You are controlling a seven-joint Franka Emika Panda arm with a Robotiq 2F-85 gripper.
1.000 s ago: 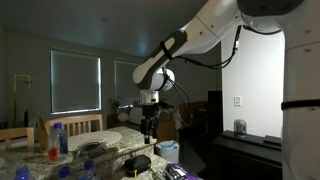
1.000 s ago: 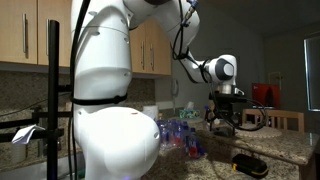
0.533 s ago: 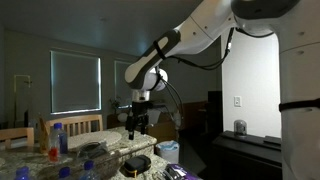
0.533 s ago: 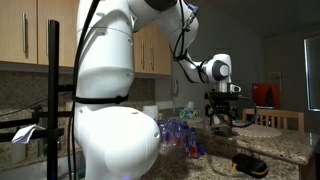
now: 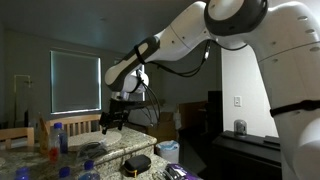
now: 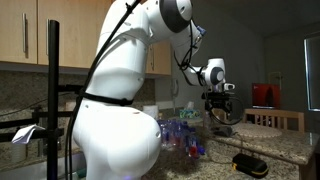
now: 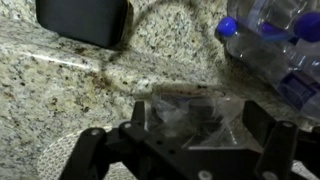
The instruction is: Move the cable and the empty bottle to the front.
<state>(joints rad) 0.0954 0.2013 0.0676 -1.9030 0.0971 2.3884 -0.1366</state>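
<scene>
The gripper (image 7: 192, 125) hangs wide open, empty, above what may be a crumpled plastic bag. An off-centre descent could topple the blue-capped bottles (image 7: 270, 40).

My rig, seen remotely: glossy white robot arm of rounded shell segments (image 5: 240, 18), bulky in both exterior views. Thin dark band (image 6: 100, 98) rings a joint seam. Slim black cable (image 5: 180, 72) loops under the forearm. Wrist end has a black boxy metal gripper (image 5: 112, 120) w/ matte dark linkage bars in wrist view.
</scene>
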